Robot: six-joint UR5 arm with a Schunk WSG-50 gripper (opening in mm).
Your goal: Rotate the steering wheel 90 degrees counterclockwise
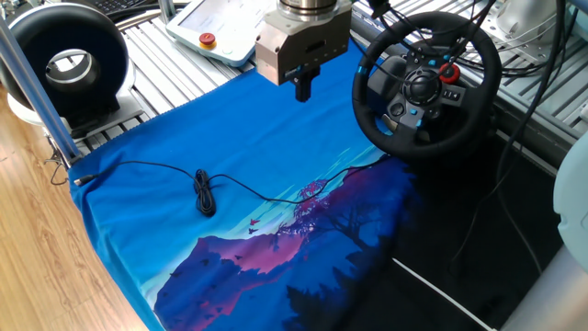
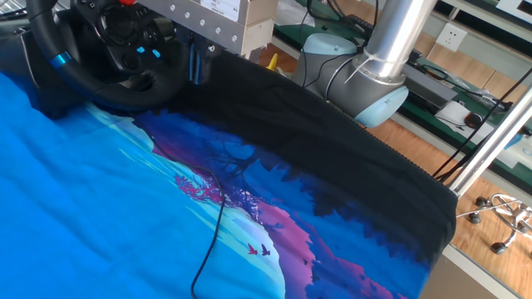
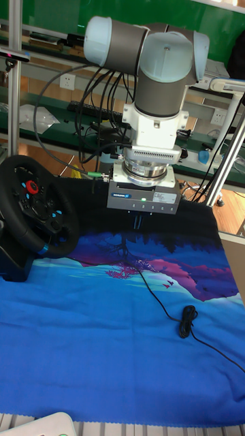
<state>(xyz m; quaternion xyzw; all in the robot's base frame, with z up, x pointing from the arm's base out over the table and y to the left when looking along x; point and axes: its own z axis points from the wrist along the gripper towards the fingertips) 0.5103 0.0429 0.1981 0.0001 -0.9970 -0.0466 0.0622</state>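
The steering wheel (image 1: pixel 427 85) stands tilted at the table's back right; it has a black padded rim, a red dial and small coloured buttons on the hub. A blue stripe marks its rim on the left side. It also shows as the steering wheel (image 2: pixel 100 58) and the steering wheel (image 3: pixel 34 208). My gripper (image 1: pixel 302 90) hangs above the blue cloth, left of the wheel and not touching it. Its fingers are shut together on nothing. The gripper (image 3: pixel 138 221) points straight down, and the gripper (image 2: pixel 196 66) sits close beside the rim.
A blue printed cloth (image 1: pixel 230 138) covers the table. On it lies a thin black cable (image 1: pixel 204 193). A thick black ring device (image 1: pixel 69 60) and a metal post (image 1: pixel 32 83) stand at the left. A white pendant (image 1: pixel 220 28) lies behind. The arm's base (image 2: pixel 357 83) stands at the table's side.
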